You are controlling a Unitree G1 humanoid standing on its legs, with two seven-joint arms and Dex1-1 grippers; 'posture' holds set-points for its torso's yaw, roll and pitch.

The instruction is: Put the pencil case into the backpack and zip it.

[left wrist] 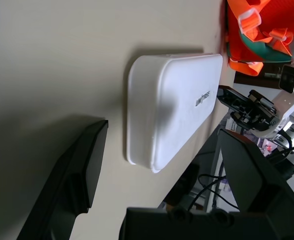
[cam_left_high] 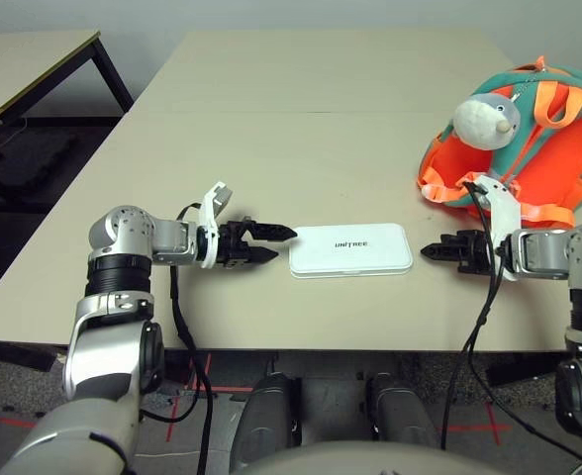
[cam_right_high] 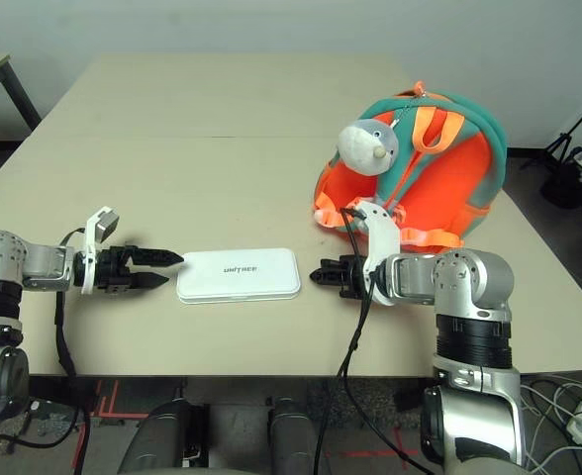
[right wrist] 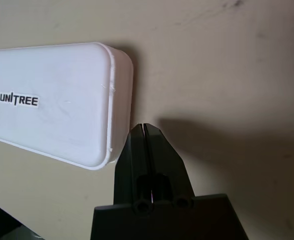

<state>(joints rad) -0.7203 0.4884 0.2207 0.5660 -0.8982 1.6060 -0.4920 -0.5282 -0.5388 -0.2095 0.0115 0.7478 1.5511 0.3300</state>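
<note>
Your left pincer (cam_left_high: pixel 269 243) spread wide just left of pencil case (cam_left_high: pixel 351 249), your right pincer (cam_left_high: pixel 434 250) closed tight near its right end, case flat on bench (cam_left_high: pixel 301 148) between both, untouched, backpack (cam_left_high: pixel 529 148) behind right arm.

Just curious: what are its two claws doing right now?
Left gripper: open, empty, beside the pencil case.
Right gripper: shut, holding nothing.

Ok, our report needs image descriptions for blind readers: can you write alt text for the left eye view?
A white pencil case lies flat on a beige table between two robot end effectors, the left end effector open, the right end effector shut. An orange backpack with a grey plush charm sits behind the right arm.
</note>
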